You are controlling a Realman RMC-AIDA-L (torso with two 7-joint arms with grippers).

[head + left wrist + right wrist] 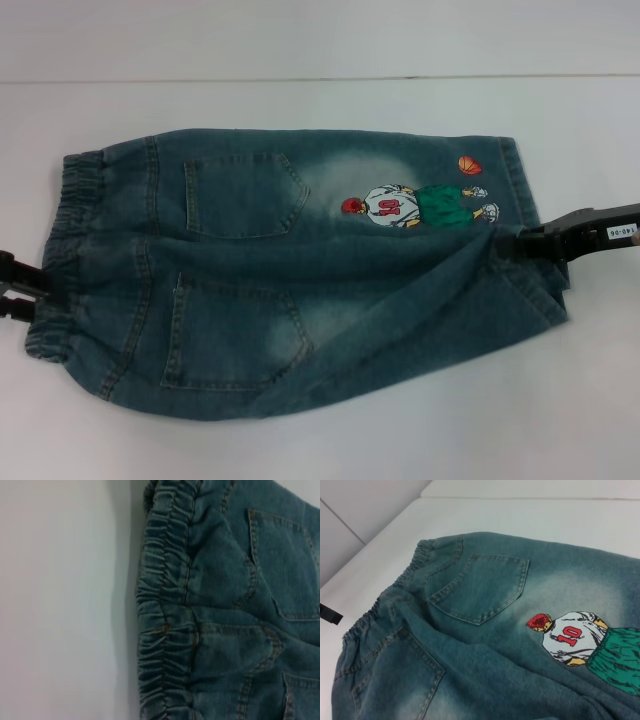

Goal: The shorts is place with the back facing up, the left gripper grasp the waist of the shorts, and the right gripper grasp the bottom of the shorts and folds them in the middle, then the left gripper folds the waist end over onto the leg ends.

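Note:
The denim shorts (300, 270) lie flat on the white table with the back up, both patch pockets and the basketball-player print (410, 205) showing. The gathered waist (60, 250) is at the left and the leg ends (520, 180) at the right. My left gripper (30, 290) sits at the outer edge of the waist, its two black fingers apart. My right gripper (505, 243) is shut on the bottom of the shorts where the two legs meet, and the cloth puckers toward it. The left wrist view shows the waist (162, 625) close up, with no fingers in it.
The white table (320, 440) reaches on all sides of the shorts. Its far edge (320, 78) runs along the back. The right arm carries a small white label (622, 232). The near leg (500, 320) lies folded slantwise over itself.

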